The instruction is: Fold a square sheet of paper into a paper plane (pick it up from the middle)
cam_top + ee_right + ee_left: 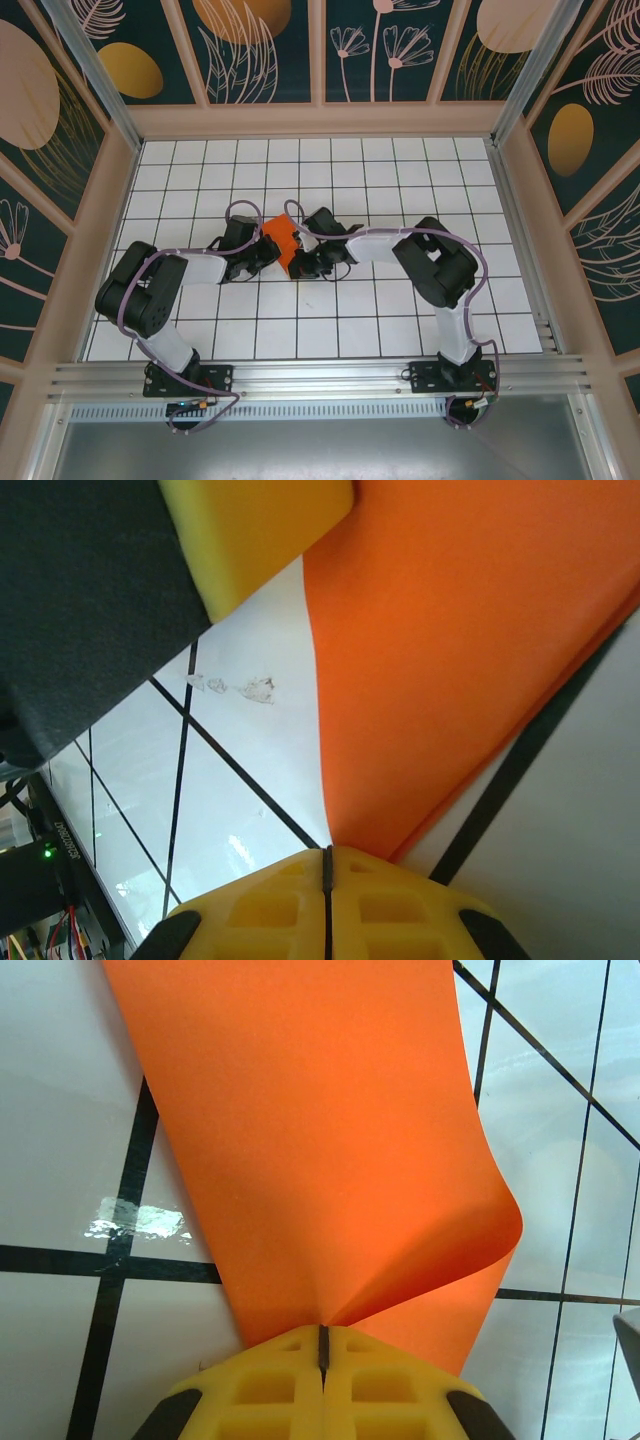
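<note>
Folding is the step in hand, and early by my read: the square sheet of paper (281,238) is no dart yet, just a bent sheet between the two arms over the middle of the table (400,330). I can't tell if any of it touches the table.

Left gripper (322,1348) is pressed together on one edge of the sheet, with the paper nipped in the seam between its yellow pads (270,1390). Just beside that pinch, one side of the sheet curls over into a soft loop, not creased.

Right gripper (327,870) is also pressed together, pinching the sheet on the opposite side. There the paper looks doubled, a second layer peeking out under the top one.

Next move, as I judge it:
- Bring the curled flap's edge flush with the layer under it.
- Lay the sheet down and press the loop into a crease.

Risk: the paper is thin, and two pinches pulling against each other can skew or tear it.
</note>
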You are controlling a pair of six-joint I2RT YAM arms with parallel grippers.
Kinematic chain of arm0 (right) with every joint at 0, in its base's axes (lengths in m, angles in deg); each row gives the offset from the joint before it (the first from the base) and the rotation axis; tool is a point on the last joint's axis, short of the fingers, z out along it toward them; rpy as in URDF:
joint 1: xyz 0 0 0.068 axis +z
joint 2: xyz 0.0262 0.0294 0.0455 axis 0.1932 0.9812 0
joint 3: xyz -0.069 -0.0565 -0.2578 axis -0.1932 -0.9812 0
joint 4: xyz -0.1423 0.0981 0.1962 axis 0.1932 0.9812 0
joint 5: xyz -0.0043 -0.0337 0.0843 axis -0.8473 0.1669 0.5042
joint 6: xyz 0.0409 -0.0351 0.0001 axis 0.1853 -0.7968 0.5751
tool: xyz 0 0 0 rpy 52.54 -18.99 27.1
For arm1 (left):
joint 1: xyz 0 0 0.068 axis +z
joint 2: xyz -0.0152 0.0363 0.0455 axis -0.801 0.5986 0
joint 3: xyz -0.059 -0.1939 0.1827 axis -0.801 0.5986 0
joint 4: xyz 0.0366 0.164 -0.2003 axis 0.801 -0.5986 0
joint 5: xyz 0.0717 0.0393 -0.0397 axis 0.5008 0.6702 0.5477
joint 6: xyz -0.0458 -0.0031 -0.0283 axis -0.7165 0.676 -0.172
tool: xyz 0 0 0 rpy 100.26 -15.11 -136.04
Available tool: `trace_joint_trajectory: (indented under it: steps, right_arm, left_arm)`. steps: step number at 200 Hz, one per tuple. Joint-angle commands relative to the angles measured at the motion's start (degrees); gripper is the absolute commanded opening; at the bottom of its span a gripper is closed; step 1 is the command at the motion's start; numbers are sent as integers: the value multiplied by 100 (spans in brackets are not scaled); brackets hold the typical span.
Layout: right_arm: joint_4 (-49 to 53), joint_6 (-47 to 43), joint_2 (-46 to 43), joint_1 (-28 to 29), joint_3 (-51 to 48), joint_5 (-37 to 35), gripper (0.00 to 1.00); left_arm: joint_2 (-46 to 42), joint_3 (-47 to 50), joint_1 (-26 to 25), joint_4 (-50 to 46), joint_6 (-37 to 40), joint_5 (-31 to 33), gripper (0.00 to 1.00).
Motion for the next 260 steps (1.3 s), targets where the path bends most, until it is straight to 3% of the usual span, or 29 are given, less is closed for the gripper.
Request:
trace_joint_trajectory:
  steps: [1, 78, 122, 260]
  right_arm:
    - [114, -10, 54, 67, 88, -70, 9]
    - [546, -157, -158, 55, 326, -360, 9]
    - [39, -52, -634, -110, 271, -519, 10]
    - [325, -131, 696, -566, 1193, -616, 10]
  left_arm:
    - [118, 136, 28, -206, 117, 246, 3]
    - [92, 110, 27, -224, 158, 259, 3]
    - [113, -12, 28, -281, 334, 268, 3]
    - [313, -282, 33, -644, 413, 166, 3]
